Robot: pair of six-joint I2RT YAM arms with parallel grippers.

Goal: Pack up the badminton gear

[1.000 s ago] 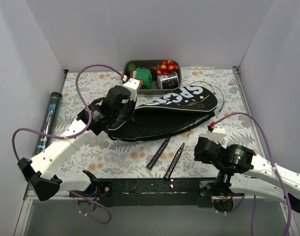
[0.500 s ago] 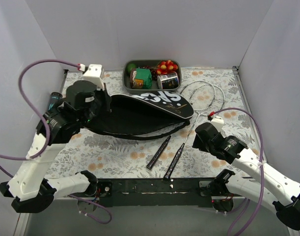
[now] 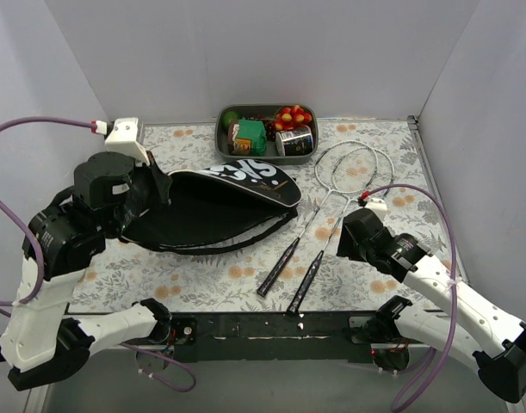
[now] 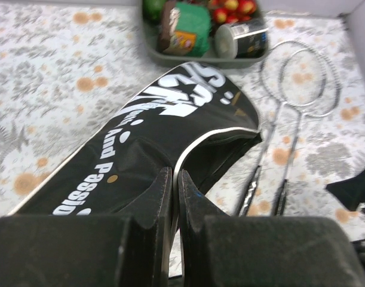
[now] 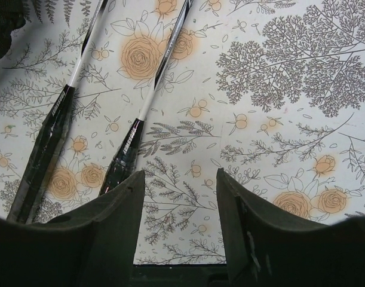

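The black cover point(image 3: 213, 209) with white lettering lies left of centre, its mouth gaping to the front. My left gripper point(image 3: 157, 194) is shut on the cover's white-piped edge; the left wrist view shows the fingers pinching it point(image 4: 174, 177) and the cover point(image 4: 128, 155) stretching away. Two rackets lie side by side at centre right, bare on the cloth, with one handle point(image 3: 277, 267) beside the other point(image 3: 306, 280) and their heads point(image 3: 355, 163) toward the back. My right gripper point(image 3: 349, 238) is open and empty, just right of the shafts. In the right wrist view, the handles point(image 5: 123, 160) lie left of it point(image 5: 179, 179).
A grey tray point(image 3: 221, 138) of toy food stands at the back centre, just beyond the cover's tip, and also shows in the left wrist view point(image 4: 153, 54). White walls close in the flowered cloth point(image 3: 202, 271) on three sides.
My left arm has swung left and pulled the cover with it, baring the racket heads and shafts. My right gripper has moved forward toward the racket shafts.
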